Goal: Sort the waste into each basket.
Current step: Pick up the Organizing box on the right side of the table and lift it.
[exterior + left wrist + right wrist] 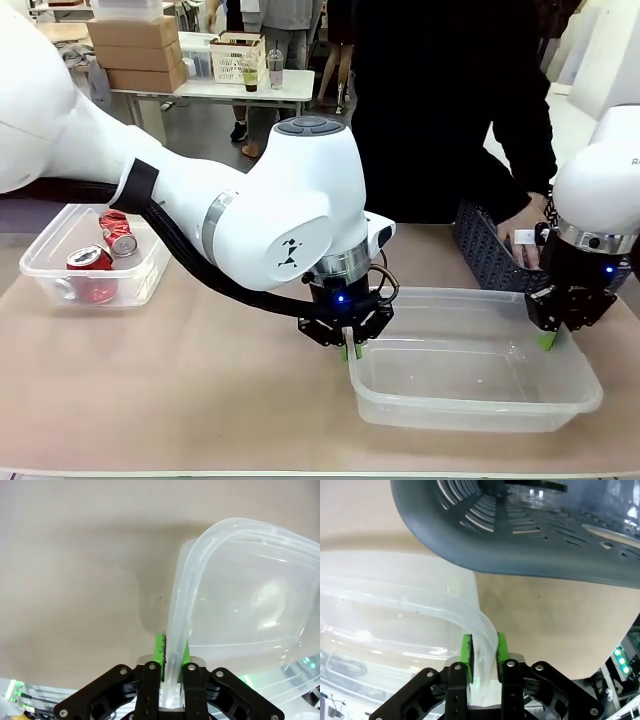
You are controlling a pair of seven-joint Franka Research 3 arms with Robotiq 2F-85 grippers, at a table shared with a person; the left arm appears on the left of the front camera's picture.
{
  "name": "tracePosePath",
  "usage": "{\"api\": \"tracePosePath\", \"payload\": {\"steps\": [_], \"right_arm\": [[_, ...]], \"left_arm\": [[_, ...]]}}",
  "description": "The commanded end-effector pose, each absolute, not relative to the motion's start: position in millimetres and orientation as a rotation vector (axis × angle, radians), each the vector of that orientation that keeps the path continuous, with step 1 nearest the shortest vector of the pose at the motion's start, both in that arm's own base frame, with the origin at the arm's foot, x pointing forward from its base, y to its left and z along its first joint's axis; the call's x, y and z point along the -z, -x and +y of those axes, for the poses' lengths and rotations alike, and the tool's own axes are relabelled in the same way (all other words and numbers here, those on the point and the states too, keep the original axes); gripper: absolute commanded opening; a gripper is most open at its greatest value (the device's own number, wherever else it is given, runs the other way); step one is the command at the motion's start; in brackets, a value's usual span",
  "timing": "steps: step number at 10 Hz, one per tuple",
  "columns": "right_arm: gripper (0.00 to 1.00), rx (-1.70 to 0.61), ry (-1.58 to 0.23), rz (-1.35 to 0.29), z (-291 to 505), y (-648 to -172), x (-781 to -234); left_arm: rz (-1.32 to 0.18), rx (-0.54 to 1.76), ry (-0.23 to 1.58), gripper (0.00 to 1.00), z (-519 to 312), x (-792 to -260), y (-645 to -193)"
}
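Front view: my left claw and right claw both pinch the clear tub rim between them, grey basket just behind the right one.

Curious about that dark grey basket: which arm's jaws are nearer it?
Right. Jaws of the right arm clamp the empty clear tub beside the grey basket; the left arm clamps its opposite end.

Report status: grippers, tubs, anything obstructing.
Left gripper shut on empty tub, left rim; right gripper shut on right rim. Red cans in other tub. Person's hand at grey basket.
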State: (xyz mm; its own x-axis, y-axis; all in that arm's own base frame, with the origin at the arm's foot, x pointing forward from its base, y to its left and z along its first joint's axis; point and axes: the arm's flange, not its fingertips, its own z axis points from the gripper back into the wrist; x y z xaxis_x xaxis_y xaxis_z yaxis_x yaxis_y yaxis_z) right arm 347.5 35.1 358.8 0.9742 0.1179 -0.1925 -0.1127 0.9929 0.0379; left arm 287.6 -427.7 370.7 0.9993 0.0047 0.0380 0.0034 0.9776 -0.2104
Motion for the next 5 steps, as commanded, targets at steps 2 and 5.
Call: {"api": "tracePosePath", "payload": {"steps": [2,5], "right_arm": [[0.00,-0.108,0.026,0.161,23,-253,-311],[0.00,-0.097,0.059,0.177,22,-256,-329]], "left_arm": [[-0.055,-0.013,0.206,0.00,-426,-370,-289],[-0.036,0.006,0.183,0.00,-414,-382,-287]]}}
